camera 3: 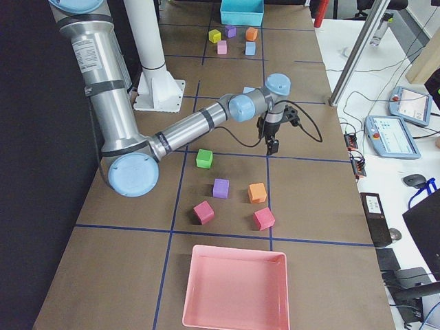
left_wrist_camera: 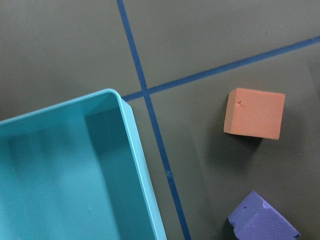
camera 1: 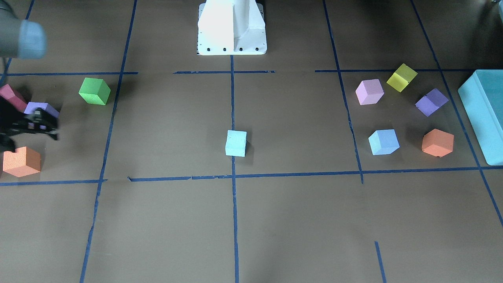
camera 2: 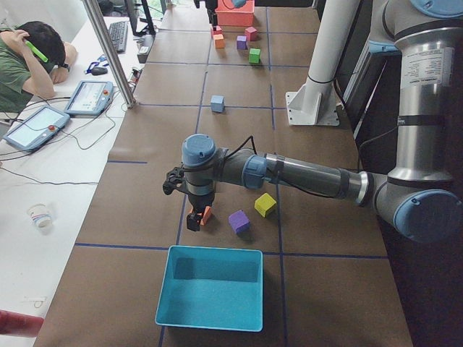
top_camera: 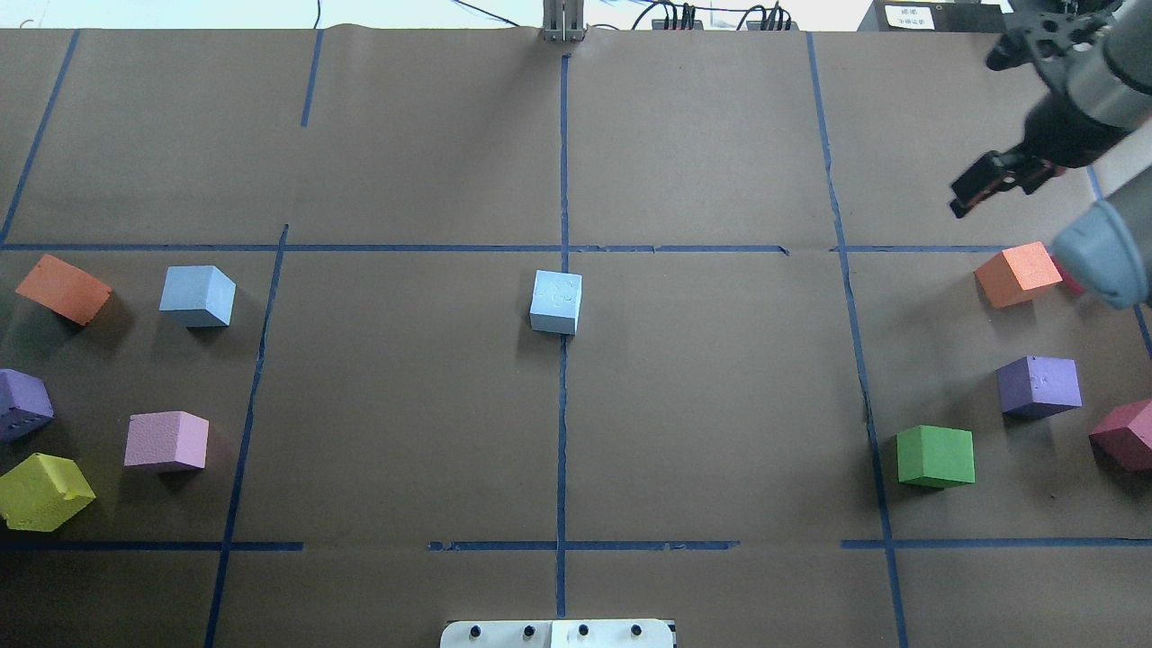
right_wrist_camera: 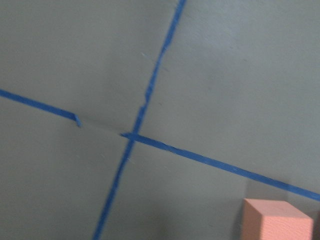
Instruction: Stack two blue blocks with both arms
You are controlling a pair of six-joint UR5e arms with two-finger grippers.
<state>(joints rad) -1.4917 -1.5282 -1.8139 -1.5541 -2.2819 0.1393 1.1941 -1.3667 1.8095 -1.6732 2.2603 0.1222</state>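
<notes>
Two blue blocks, central block [top_camera: 555,301] and left block [top_camera: 197,295], lie unstacked; left gripper [camera 2: 193,221] and right gripper [top_camera: 965,196] seem empty, the right one's fingers spread wide, the left one's spread untellable; grasping comes next.

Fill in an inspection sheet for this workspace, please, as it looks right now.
Surface: brown paper cover, blue tape grid.
Job's things: one blue block on the centre line, second blue block on the robot's left; apart, unstacked.
Clutter: loose coloured cubes both sides; teal box; pink tray.
Claws: left claw near an orange cube and the teal box; right claw over bare paper beyond another orange cube; right open, left open or shut unclear.
Cables: black cable at each wrist; wires at far edge.
Surroundings: seated operator, teach pendants, paper cup.
</notes>
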